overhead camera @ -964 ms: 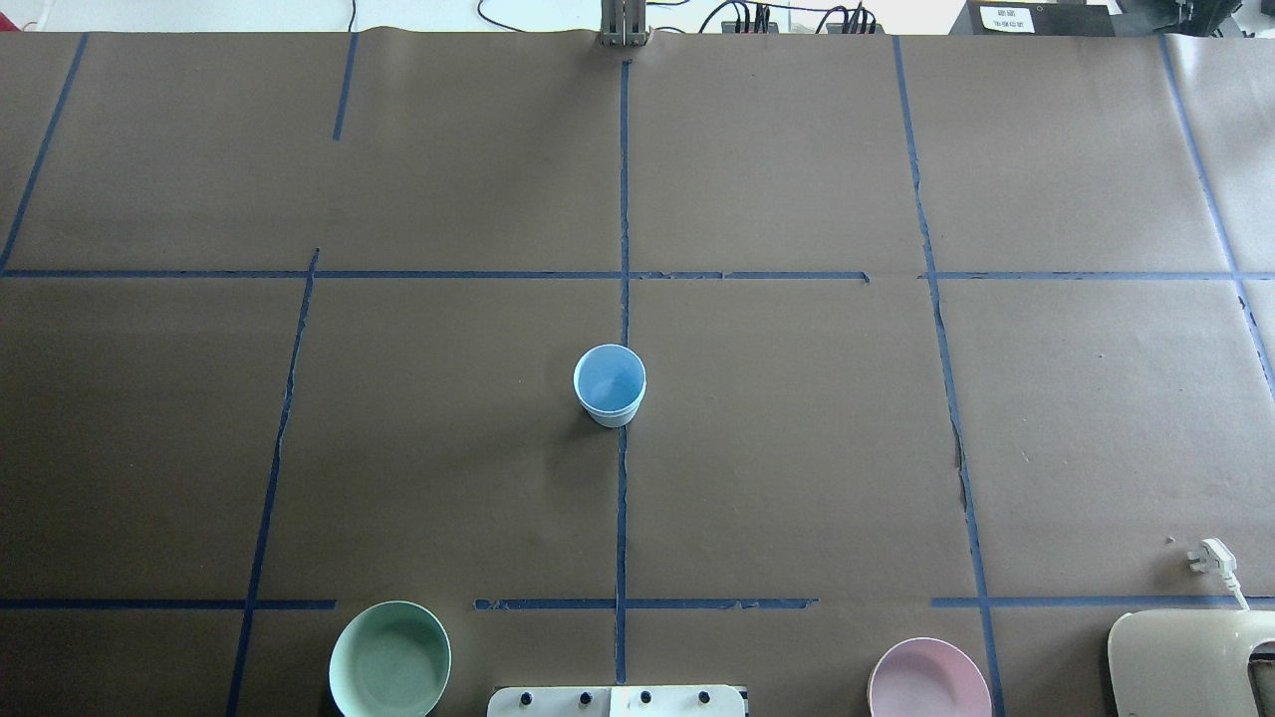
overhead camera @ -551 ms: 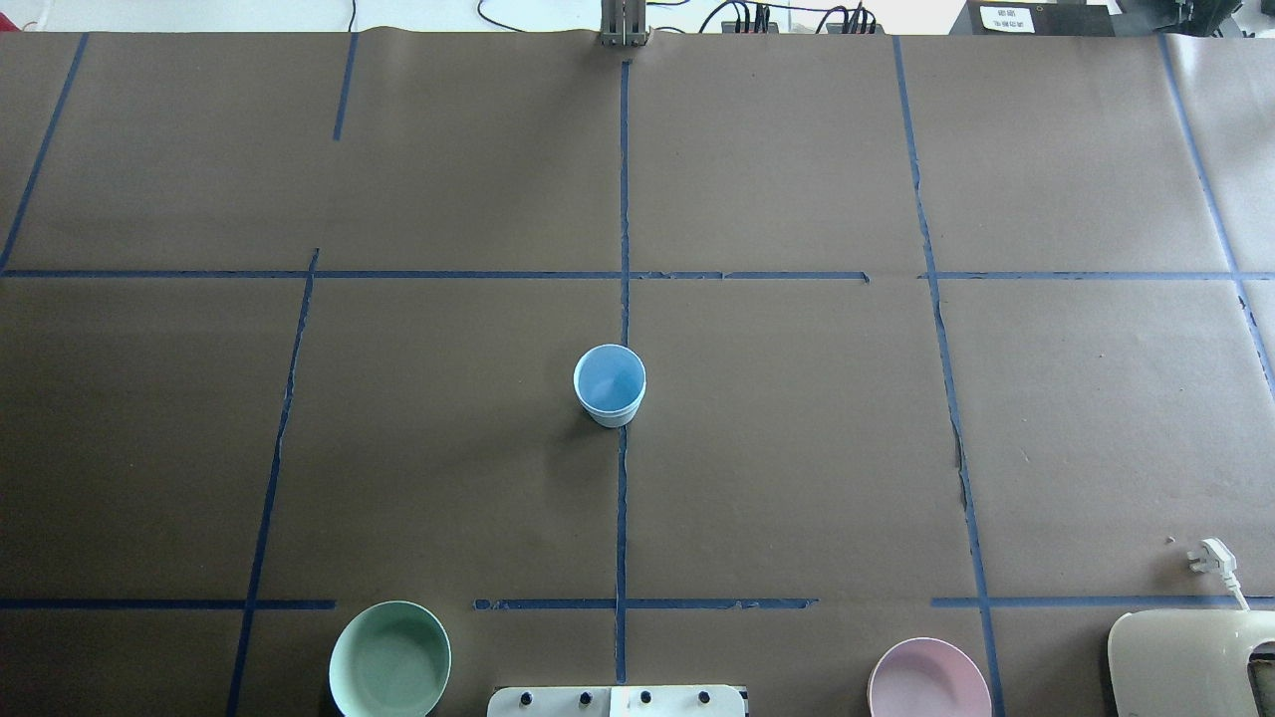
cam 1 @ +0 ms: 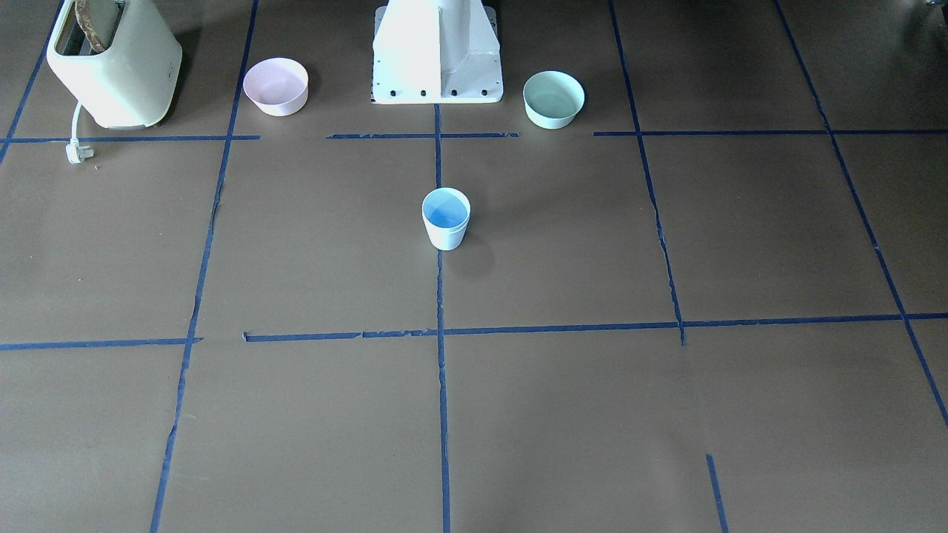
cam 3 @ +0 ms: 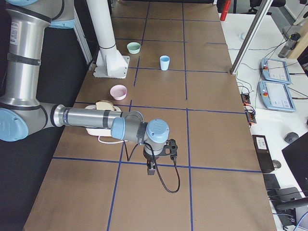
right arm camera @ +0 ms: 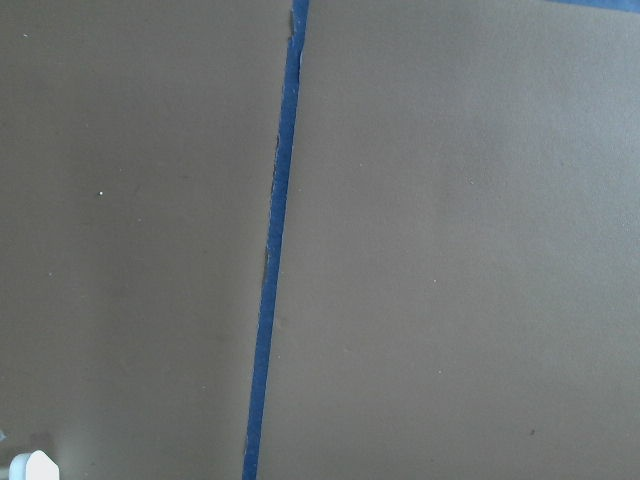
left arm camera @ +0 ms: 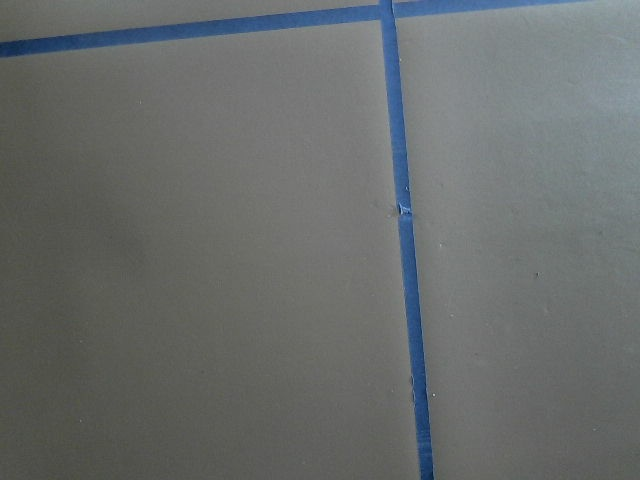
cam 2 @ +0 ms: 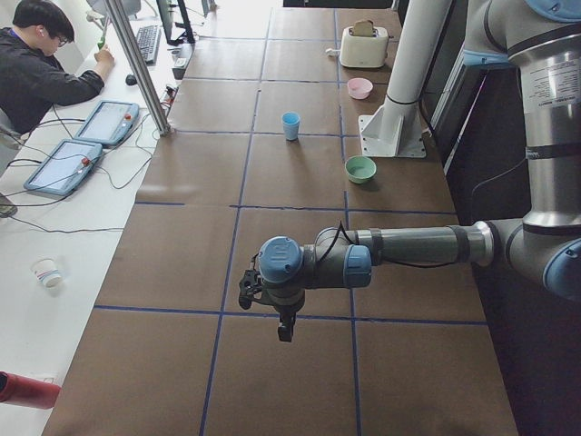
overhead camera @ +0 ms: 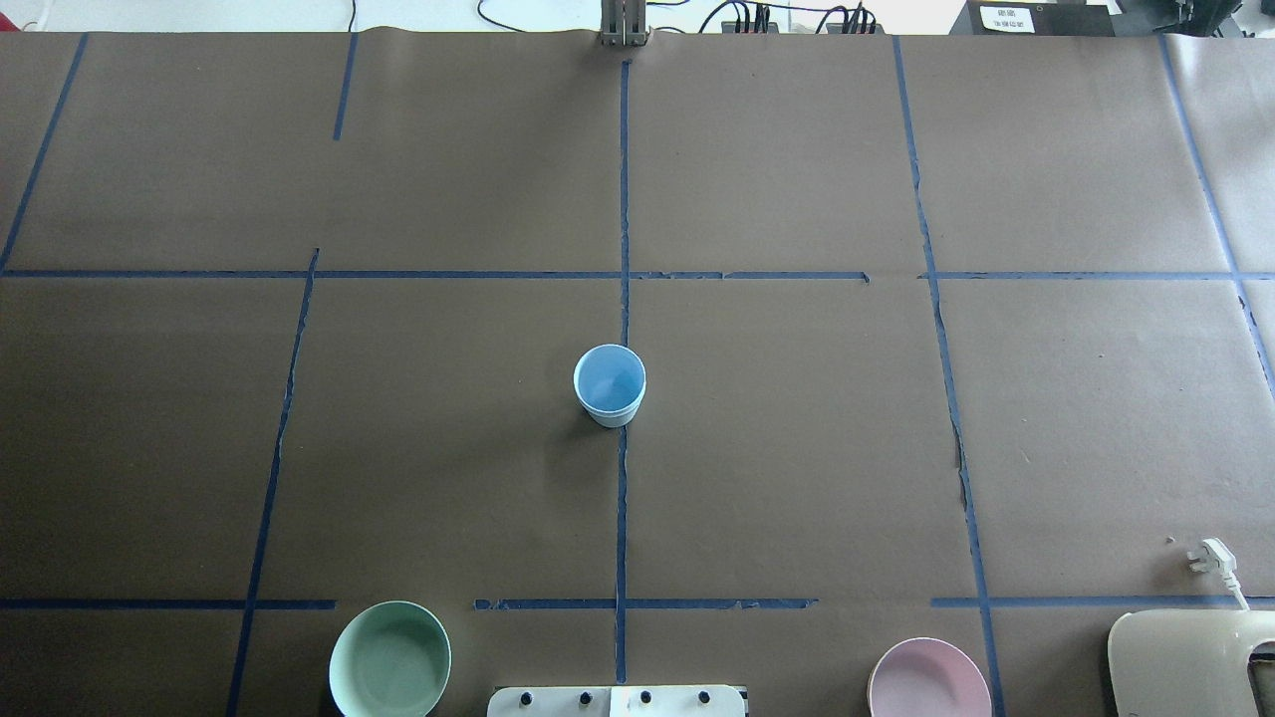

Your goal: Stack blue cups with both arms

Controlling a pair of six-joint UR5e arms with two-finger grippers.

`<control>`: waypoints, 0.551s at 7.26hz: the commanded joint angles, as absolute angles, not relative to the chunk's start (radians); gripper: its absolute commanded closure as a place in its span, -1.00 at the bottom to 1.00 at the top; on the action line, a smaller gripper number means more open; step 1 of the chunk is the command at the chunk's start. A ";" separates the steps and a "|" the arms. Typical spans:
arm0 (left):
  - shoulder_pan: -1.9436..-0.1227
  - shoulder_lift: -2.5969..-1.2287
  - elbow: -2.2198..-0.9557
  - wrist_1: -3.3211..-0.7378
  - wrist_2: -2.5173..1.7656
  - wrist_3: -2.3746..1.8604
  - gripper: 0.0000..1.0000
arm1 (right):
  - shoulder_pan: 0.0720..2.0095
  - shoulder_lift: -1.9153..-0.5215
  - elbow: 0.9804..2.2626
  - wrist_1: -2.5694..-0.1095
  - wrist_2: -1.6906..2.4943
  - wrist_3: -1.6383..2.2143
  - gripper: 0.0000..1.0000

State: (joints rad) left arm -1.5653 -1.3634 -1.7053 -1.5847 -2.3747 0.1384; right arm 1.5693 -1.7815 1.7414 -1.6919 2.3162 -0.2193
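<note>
One pale-blue cup (overhead camera: 610, 385) stands upright at the table's middle on the blue centre tape line; it also shows in the front view (cam 1: 446, 218) and both side views (cam 2: 290, 125) (cam 3: 164, 62). No second separate cup shows on the table in any view. The left gripper (cam 2: 285, 332) shows only in the left side view, hanging over the table's left end, far from the cup. The right gripper (cam 3: 150, 169) shows only in the right side view, over the table's right end. I cannot tell whether either is open or shut. Both wrist views show only brown paper and blue tape, but for a small white object in the lower-left corner of the right one.
A mint-green bowl (overhead camera: 389, 660) and a pink bowl (overhead camera: 928, 682) sit near the white pedestal (cam 1: 437, 52). A cream toaster (overhead camera: 1190, 662) with a white plug (overhead camera: 1210, 558) stands at the near right. An operator (cam 2: 41, 64) sits beyond the far edge.
</note>
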 commanded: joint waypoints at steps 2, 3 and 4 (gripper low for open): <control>-1.565 -1.364 -1.707 -1.585 -2.376 0.140 -1.00 | 1.569 -1.787 1.717 -1.693 2.315 -0.219 -1.00; -1.565 -1.364 -1.707 -1.585 -2.376 0.140 -1.00 | 1.569 -1.789 1.715 -1.694 2.316 -0.219 -1.00; -1.565 -1.364 -1.706 -1.585 -2.376 0.138 -1.00 | 1.569 -1.789 1.712 -1.694 2.316 -0.219 -1.00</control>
State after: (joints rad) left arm -1.5647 -1.3637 -1.7069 -1.5846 -2.3761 0.1392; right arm 1.5692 -1.7878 1.7165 -1.6933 2.3158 -0.2194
